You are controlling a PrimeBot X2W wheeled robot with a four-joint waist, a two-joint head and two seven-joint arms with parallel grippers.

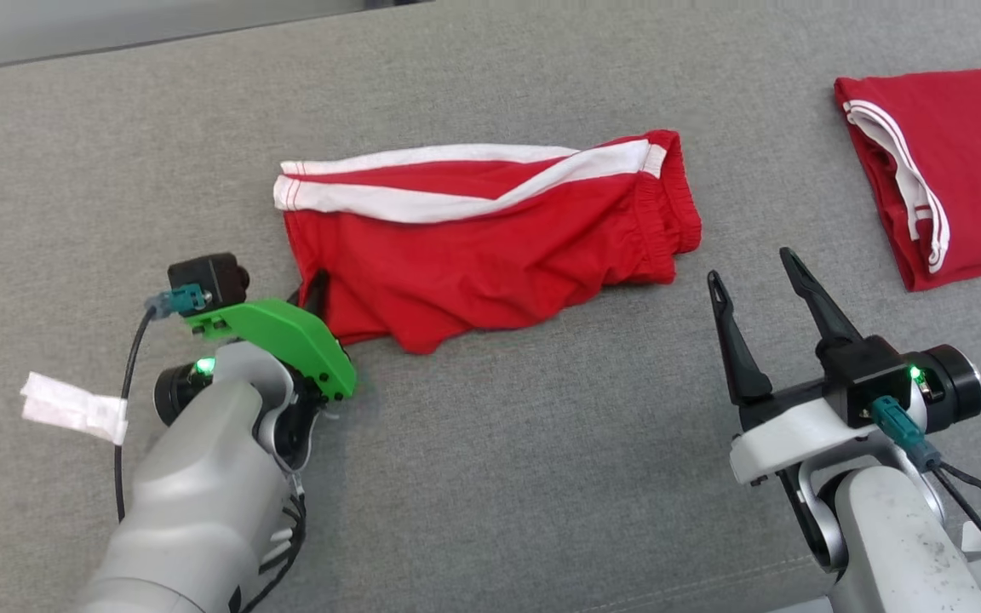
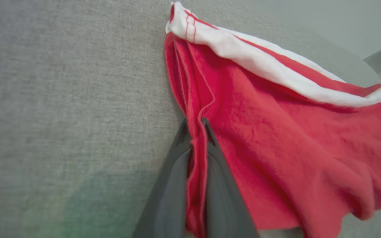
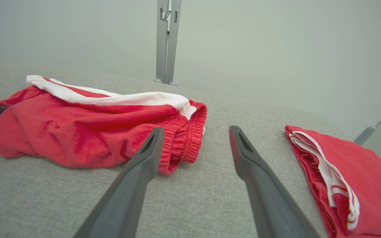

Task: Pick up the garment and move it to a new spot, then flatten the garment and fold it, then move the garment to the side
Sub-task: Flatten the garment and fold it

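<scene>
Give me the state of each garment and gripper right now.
red shorts: rumpled, lying on the grey surface, one edge pinched.
left gripper: shut on the red shorts' edge.
right gripper: open, empty, apart from the shorts.
second red garment: folded, lying flat at the right, untouched.

A grey woven fabric surface (image 1: 490, 477) spreads wide under even light, with soft shadows. Beyond its far edge stands a plain pale grey-green wall (image 3: 276, 49). A slim upright grey metal post (image 3: 165, 39) rises against it, and a slanted grey bar (image 3: 377, 124) shows further right.
</scene>
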